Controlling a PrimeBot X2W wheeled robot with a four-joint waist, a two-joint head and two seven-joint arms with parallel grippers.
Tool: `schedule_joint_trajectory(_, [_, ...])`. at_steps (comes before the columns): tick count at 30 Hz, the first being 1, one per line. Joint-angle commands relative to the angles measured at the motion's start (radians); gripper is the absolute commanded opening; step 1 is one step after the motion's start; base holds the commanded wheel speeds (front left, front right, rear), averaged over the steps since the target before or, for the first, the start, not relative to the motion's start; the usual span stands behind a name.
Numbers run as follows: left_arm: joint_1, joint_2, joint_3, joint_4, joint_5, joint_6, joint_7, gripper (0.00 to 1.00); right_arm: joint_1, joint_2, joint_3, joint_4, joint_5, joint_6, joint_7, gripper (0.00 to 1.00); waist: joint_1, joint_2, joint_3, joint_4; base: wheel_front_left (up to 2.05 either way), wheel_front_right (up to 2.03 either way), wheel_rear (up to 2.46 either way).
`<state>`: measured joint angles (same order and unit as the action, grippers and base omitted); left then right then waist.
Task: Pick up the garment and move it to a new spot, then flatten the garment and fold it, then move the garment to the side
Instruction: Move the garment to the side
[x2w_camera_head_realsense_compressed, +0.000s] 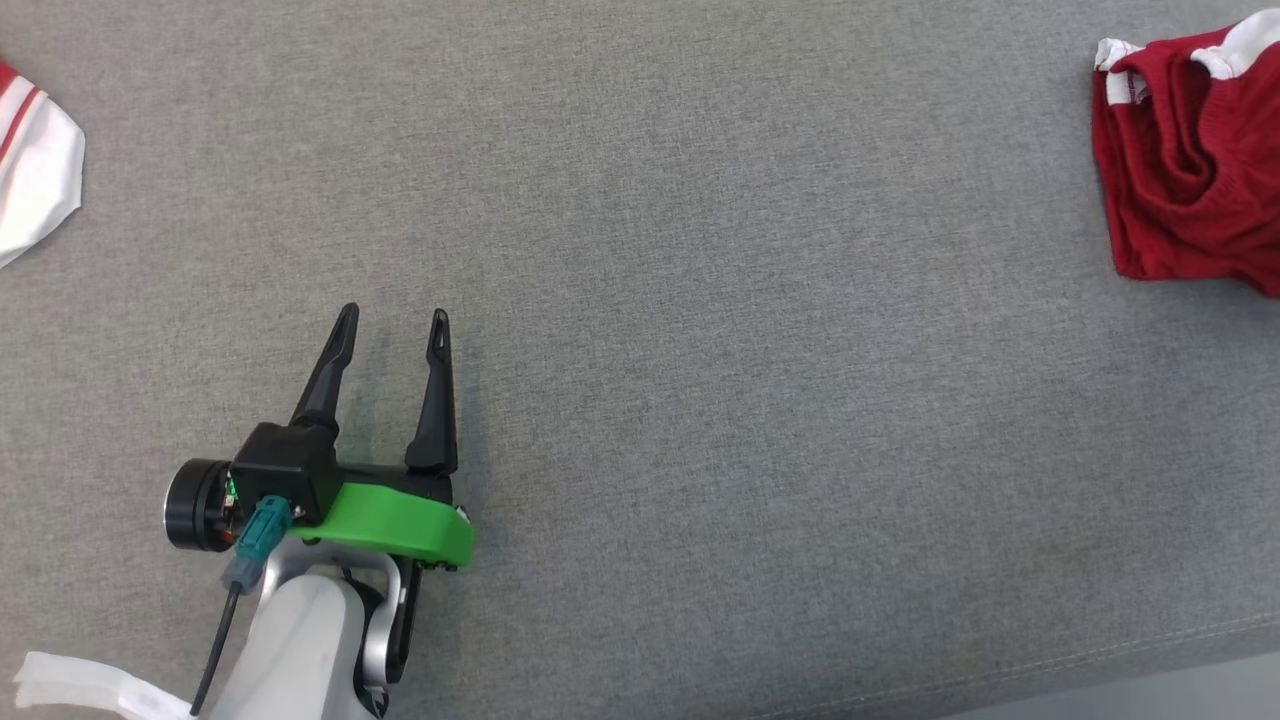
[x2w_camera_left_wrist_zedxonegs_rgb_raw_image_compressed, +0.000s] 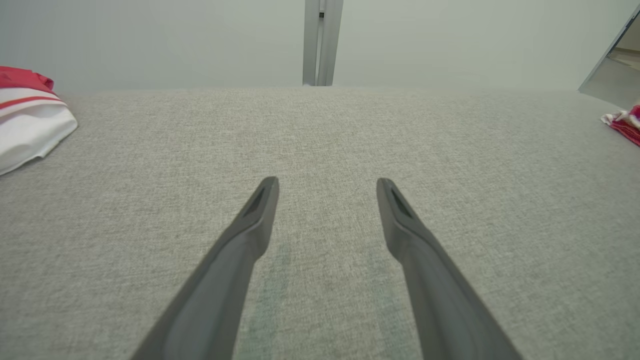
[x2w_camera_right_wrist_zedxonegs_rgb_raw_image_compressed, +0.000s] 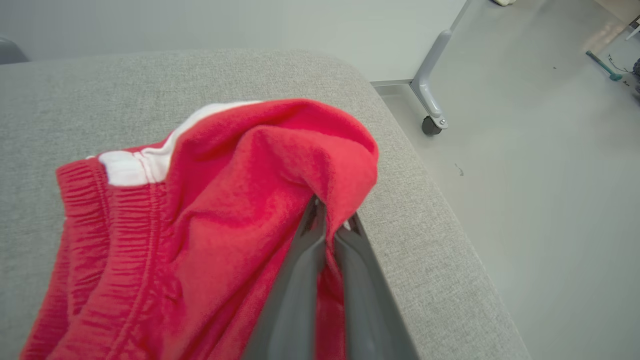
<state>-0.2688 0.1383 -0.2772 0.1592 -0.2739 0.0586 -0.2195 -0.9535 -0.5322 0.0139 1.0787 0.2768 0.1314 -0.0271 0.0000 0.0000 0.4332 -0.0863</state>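
Observation:
The garment shows as a white sleeve with red stripes (x2w_camera_head_realsense_compressed: 35, 165) at the far left edge of the head view, and again at the left of the left wrist view (x2w_camera_left_wrist_zedxonegs_rgb_raw_image_compressed: 30, 125); the rest of it is out of frame. My left gripper (x2w_camera_head_realsense_compressed: 393, 325) rests open over bare grey cloth, well to the right of that sleeve, with nothing between its fingers (x2w_camera_left_wrist_zedxonegs_rgb_raw_image_compressed: 327, 185). A smaller, darker red garment with white trim (x2w_camera_head_realsense_compressed: 1190, 170) lies bunched at the far right. My right gripper (x2w_camera_right_wrist_zedxonegs_rgb_raw_image_compressed: 330, 220) is shut on a fold of this darker red garment (x2w_camera_right_wrist_zedxonegs_rgb_raw_image_compressed: 225, 200), its fingertips buried in the fabric.
Everything lies on a grey fabric-covered surface (x2w_camera_head_realsense_compressed: 700, 300). Its rounded right corner (x2w_camera_right_wrist_zedxonegs_rgb_raw_image_compressed: 400, 165) drops to a pale floor, where a frame leg with a caster (x2w_camera_right_wrist_zedxonegs_rgb_raw_image_compressed: 431, 122) stands. A grey post (x2w_camera_left_wrist_zedxonegs_rgb_raw_image_compressed: 322, 42) rises beyond the far edge.

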Motion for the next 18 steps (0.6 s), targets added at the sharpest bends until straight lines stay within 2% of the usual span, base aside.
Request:
schedule_joint_trajectory(1, [0.01,0.008,0.0,-0.005,-0.007,0.006,0.003,1.0,-0.02,-0.001,0.0,0.007,-0.018,-0.001,-0.017,0.0,0.0,0.0,-0.003,0.005,0.0,0.0,0.0])
schedule_joint_trajectory(2, [0.011,0.01,-0.001,-0.007,-0.007,0.006,0.005,1.0,-0.028,-0.003,-0.007,0.017,-0.025,-0.001,-0.028,0.04,0.0,0.0,-0.005,0.007,0.0,0.0,0.0])
schedule_joint_trajectory(3, [0.013,0.011,-0.002,-0.008,-0.007,0.007,0.006,1.0,-0.033,-0.005,-0.013,0.029,-0.037,-0.001,-0.039,0.39,0.0,0.0,-0.006,0.008,0.0,0.0,0.0])
schedule_joint_trajectory(4, [0.014,0.01,-0.005,-0.008,-0.006,0.009,0.006,1.0,-0.036,-0.001,-0.013,0.034,-0.048,-0.001,-0.051,0.85,0.0,0.0,-0.008,0.009,0.0,0.0,0.0])
schedule_joint_trajectory(5, [0.015,0.008,-0.008,-0.009,-0.005,0.011,0.008,1.0,-0.041,0.0,-0.019,0.042,-0.061,-0.001,-0.068,1.0,0.0,0.0,-0.012,0.01,0.0,0.0,0.0])
schedule_joint_trajectory(12, [0.019,-0.002,-0.024,0.002,-0.01,0.012,0.01,1.0,-0.062,0.029,-0.043,0.093,-0.121,-0.001,-0.124,1.0,0.0,0.0,-0.034,0.012,0.0,0.0,0.0])
schedule_joint_trajectory(18, [0.007,-0.01,-0.021,0.028,-0.028,0.003,-0.001,1.0,-0.066,0.08,-0.014,0.08,-0.134,-0.001,-0.162,1.0,0.0,0.0,-0.066,0.006,0.0,0.0,0.0])
